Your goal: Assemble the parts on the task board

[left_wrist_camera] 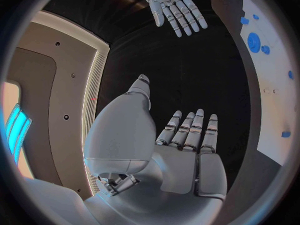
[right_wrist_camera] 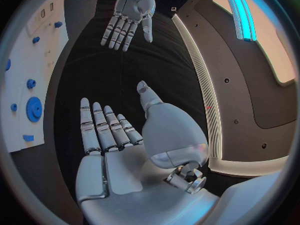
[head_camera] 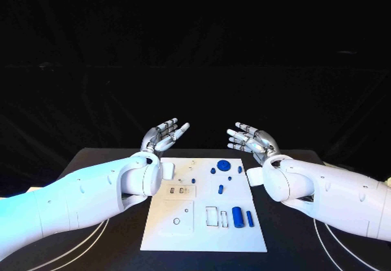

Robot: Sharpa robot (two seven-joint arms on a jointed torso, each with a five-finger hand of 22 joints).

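The white task board (head_camera: pixel 204 234) lies in the middle of the black table. On it sit a round blue gear (head_camera: pixel 223 165), several small blue pieces near it, and a long blue cylinder (head_camera: pixel 237 217) with a thin blue bar (head_camera: pixel 249 218) beside it. My left hand (head_camera: pixel 164 135) hovers above the board's far left corner, fingers spread, holding nothing. My right hand (head_camera: pixel 250 139) hovers above the far right corner, also spread and holding nothing. The left wrist view shows the left hand (left_wrist_camera: pixel 187 140) with the right hand (left_wrist_camera: pixel 174 5) opposite it. The right wrist view shows the right hand (right_wrist_camera: pixel 112 135) facing the left hand (right_wrist_camera: pixel 130 15).
Small white blocks and slots (head_camera: pixel 181 191) sit on the board's left half. A white frame piece (head_camera: pixel 212 215) lies beside the blue cylinder. Thin white cables (head_camera: pixel 90 243) curve over the table on both sides of the board.
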